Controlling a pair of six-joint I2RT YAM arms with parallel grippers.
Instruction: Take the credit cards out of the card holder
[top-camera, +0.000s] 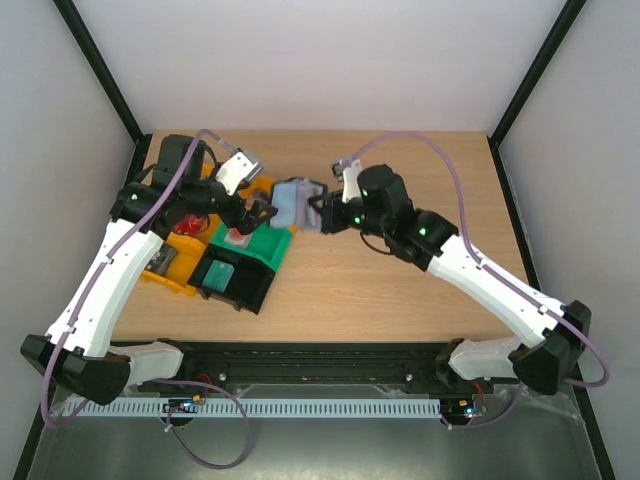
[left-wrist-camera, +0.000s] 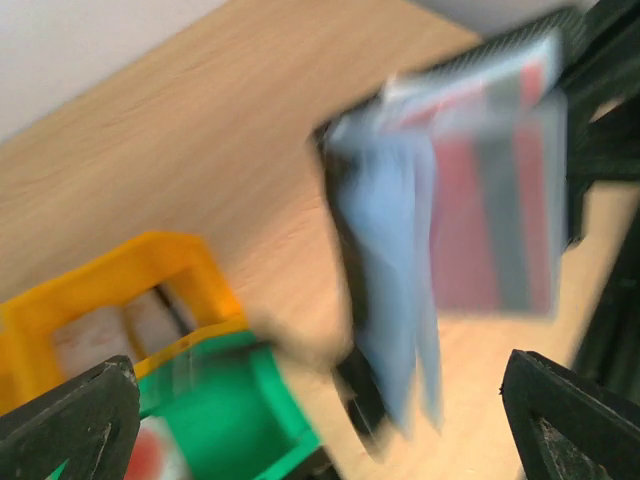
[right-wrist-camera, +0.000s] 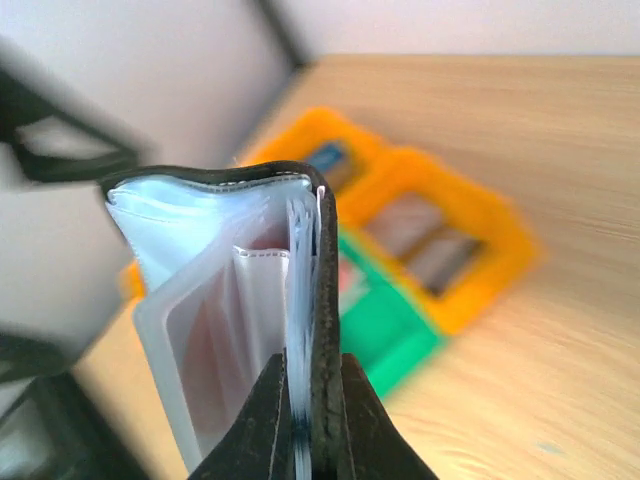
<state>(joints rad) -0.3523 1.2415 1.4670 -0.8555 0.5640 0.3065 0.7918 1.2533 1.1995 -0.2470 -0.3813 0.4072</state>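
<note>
One wooden table (top-camera: 400, 290) filled the top view. The left arm (top-camera: 115, 275) and the right arm (top-camera: 490, 285) rose from its near edge and leaned in toward each other over the far middle.

On the left half stood several open bins, close together. A yellow bin (top-camera: 165, 262) sat farthest left. A green bin (top-camera: 265, 245) lay beside it, nearer the centre. A black bin (top-camera: 245, 290) was just in front of the green one and held a teal block (top-camera: 217, 274).

The card holder (top-camera: 292, 200) hung in the air between the two wrists, above the far edge of the green bin and clear of the table. The right gripper (top-camera: 318, 213) was clamped on it. In the right wrist view its two fingers (right-wrist-camera: 272, 425) pinched the black cover and the bunched pocket leaves from both sides. The rest of the card holder (right-wrist-camera: 230, 290) fanned open to the left, showing its pale blue-grey clear pockets.

The credit cards (left-wrist-camera: 490, 230) sat inside those pockets. The left wrist view showed them as red and grey faces behind the clear plastic, though badly blurred. A pinkish tint (right-wrist-camera: 215, 350) showed through the leaves in the right wrist view.

The left gripper (top-camera: 262, 212) was just beside the holder, facing it. Its fingers (left-wrist-camera: 70, 420) were spread wide at the bottom corners of its own view. Nothing was gripped between them, and the holder lay ahead of the gap.
</note>
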